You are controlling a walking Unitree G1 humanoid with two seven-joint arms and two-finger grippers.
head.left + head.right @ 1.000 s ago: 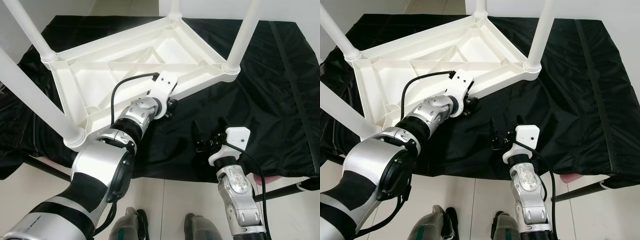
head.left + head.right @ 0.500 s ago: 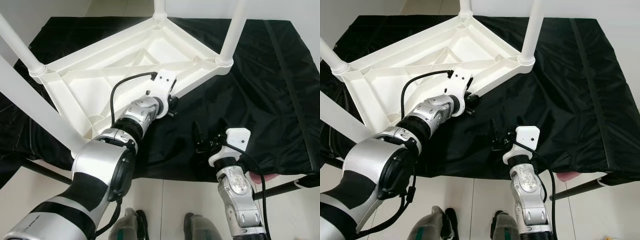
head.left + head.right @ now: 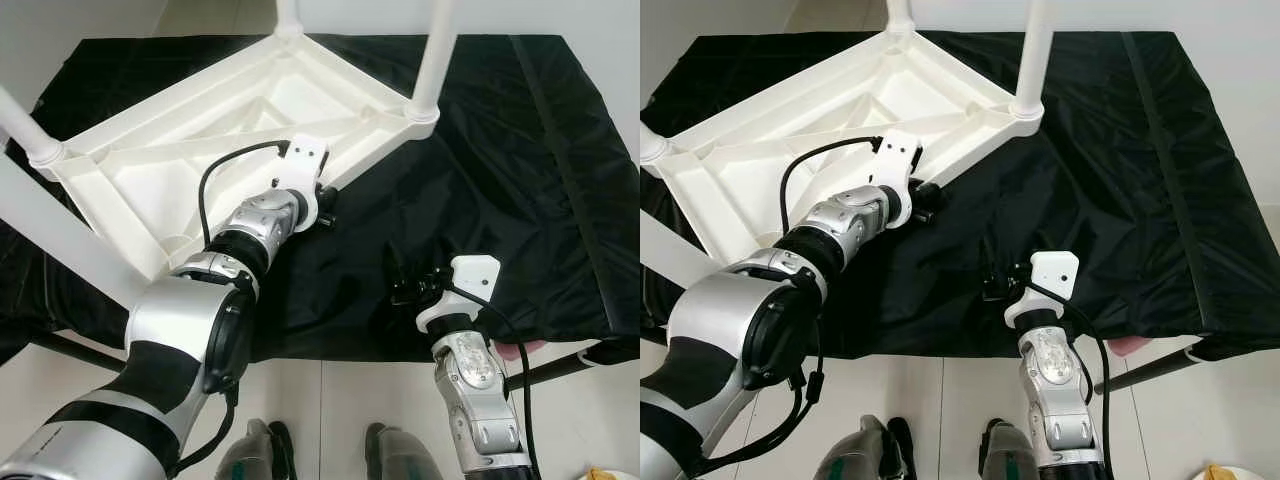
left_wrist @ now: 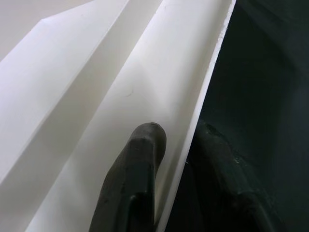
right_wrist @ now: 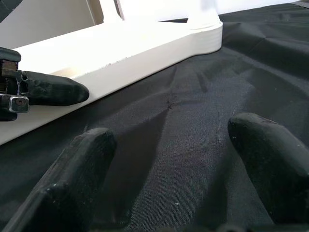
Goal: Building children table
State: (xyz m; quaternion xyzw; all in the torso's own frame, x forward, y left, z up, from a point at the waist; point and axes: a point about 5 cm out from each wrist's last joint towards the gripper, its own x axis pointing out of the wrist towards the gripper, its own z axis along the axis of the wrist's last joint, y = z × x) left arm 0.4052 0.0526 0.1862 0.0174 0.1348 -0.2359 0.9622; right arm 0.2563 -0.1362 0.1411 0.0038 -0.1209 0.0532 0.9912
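Bright, even light. White table (image 3: 230, 130) near overexposed, soft shadows in ribs. Black cloth (image 3: 500, 180) around table shows faint sheen. Head views sharp. Wrist views: fingers (image 5: 270, 159) blurred, out of focus.

Two head cameras look steeply down from above the robot onto the black cloth (image 3: 520, 160), with the upturned white table (image 3: 200, 140) at 11 o'clock and both arms rising from 6 o'clock; the pair shares the same scene, slightly offset sideways. The left wrist camera sits very close along the left gripper (image 4: 174, 164), facing the table's rim, one finger on each side of the edge. The right wrist camera looks low across the cloth between the right gripper (image 5: 178, 154) fingers, spread wide, toward that same rim and the left gripper's finger
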